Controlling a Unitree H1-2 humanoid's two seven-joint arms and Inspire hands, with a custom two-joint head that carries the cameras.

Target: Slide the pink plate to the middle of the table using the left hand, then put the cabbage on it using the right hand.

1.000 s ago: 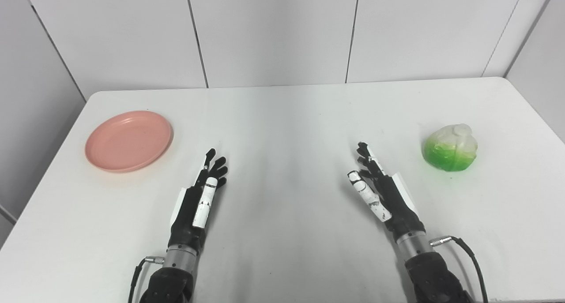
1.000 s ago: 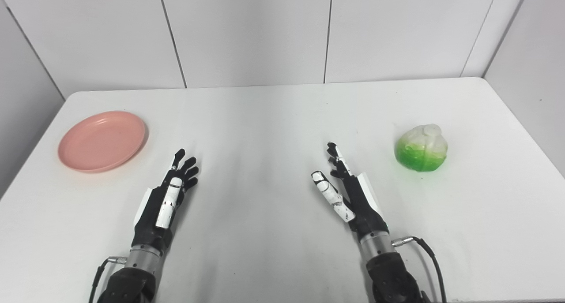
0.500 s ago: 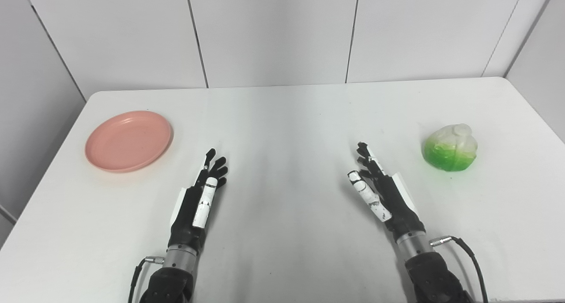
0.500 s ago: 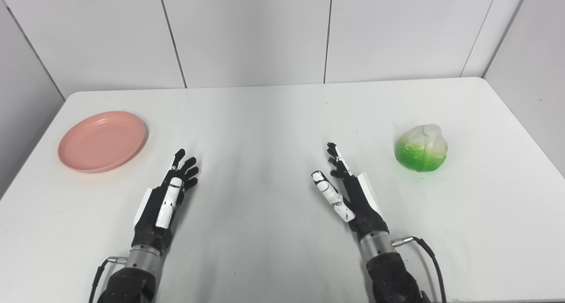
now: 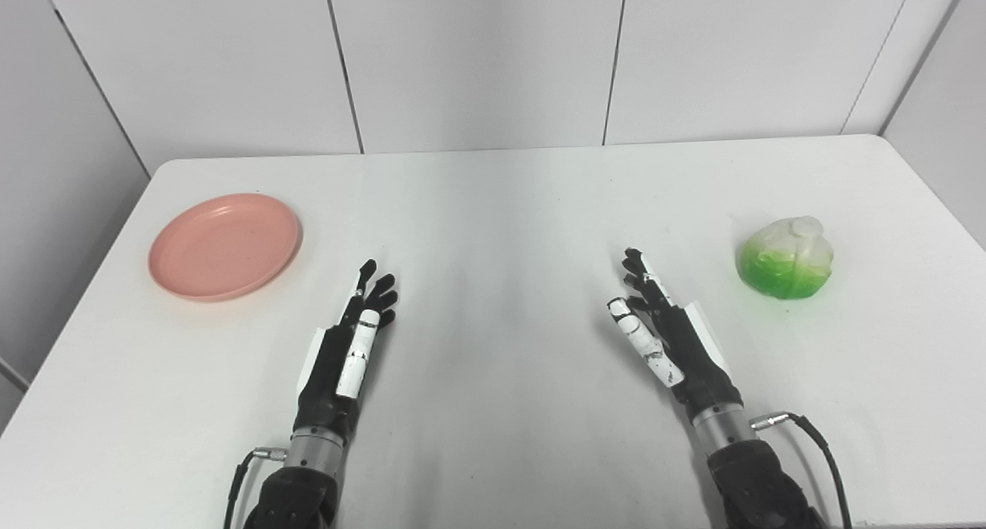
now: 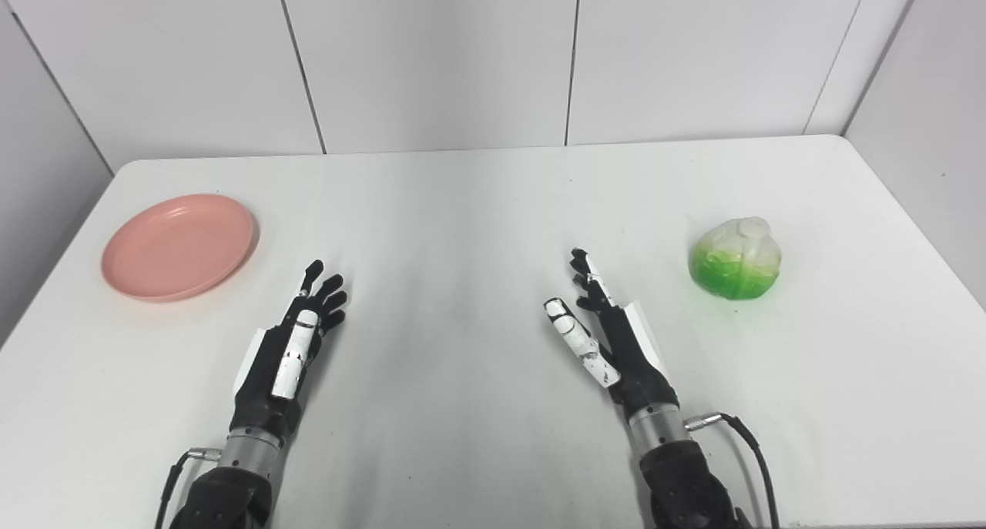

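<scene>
White wall panels stand behind the white surface [image 5: 493, 205], and from the left eye view we see the pink plate [image 5: 224, 246] lying near the far left corner, well apart from our left hand [image 5: 350, 340], whose fingers [image 5: 376, 286] are released and spread, holding nothing. Compared with one second ago nothing has changed: plate, hands and vegetable are all in the same places, so we judge that the task has not started and the sliding of the plate is the first step to do. From the right eye view, the cabbage [image 6: 735, 268] sits on the right side of the surface, apart from our right hand [image 6: 608, 336], which also has its fingers [image 6: 583, 271] released and empty. The middle of the surface, between both hands, has no plate yet.
</scene>
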